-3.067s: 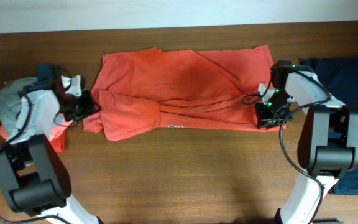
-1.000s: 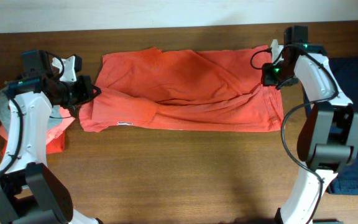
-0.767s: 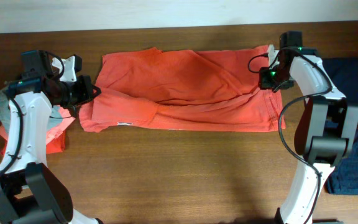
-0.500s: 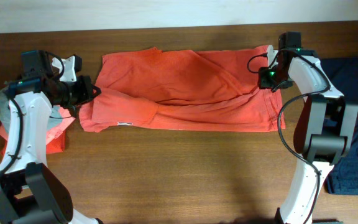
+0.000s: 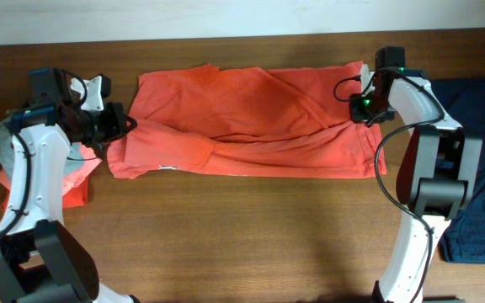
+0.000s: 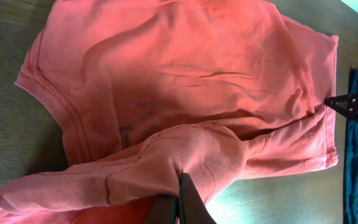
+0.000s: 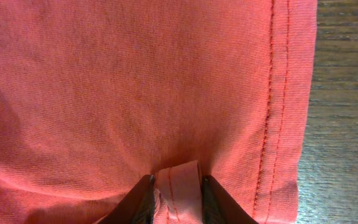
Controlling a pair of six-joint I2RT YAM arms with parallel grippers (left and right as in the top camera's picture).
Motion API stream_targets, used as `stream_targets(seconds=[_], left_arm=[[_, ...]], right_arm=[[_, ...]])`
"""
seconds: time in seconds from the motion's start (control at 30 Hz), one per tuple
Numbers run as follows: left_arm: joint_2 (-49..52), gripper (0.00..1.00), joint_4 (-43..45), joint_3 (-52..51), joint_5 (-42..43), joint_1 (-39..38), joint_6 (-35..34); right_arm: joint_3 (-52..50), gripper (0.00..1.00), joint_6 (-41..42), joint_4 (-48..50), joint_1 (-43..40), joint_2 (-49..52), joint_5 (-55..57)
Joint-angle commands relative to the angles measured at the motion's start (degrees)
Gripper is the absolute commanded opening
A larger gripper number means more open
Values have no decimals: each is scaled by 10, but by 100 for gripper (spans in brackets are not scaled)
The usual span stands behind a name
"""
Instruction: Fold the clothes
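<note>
Wooden table (image 7: 347, 93) beside T-shirt's (image 7: 135, 81) stitched hem

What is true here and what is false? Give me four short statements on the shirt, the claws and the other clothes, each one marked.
1. The T-shirt lies lengthwise on the table between the two arms. True.
2. The left claw is open and clear of the shirt. False: it is shut on a bunched fold of it.
3. A fold of the shirt's hem sits between the fingers of the right claw. True.
4. The navy garment is piled on top of the T-shirt. False: it lies off to the side, beyond the right arm.
</note>
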Motion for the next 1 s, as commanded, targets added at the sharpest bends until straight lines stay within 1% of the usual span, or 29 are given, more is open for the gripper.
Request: stream_targets(seconds=[0.0, 0.2, 0.53, 0.57, 0.63, 0.67, 0.77, 0.9, 0.97], left_arm=[[-5, 1, 2, 8, 10, 2, 5], [-5, 0, 2, 8, 10, 2, 5], [-5, 0, 2, 8, 10, 2, 5], [-5, 0, 3, 8, 10, 2, 5], [-5, 1, 4, 8, 10, 2, 5], [-5, 1, 4, 8, 10, 2, 5], [-5, 1, 4, 8, 10, 2, 5], [-6, 1, 8, 8, 10, 2, 5], [-9, 1, 5, 13, 11, 3, 4]], right_arm=[[9, 29, 18, -5, -3, 8, 13], [28, 30, 18, -17, -3, 2, 16], [28, 29, 18, -24, -3, 2, 16], [28, 26, 18, -24, -3, 2, 16], [28, 6, 18, -26, -3, 2, 16], [28, 4, 18, -28, -3, 2, 16], [35, 4, 18, -45, -3, 1, 16], [67, 4, 20, -99, -9, -23, 25], [85, 4, 33, -130, -17, -48, 36]])
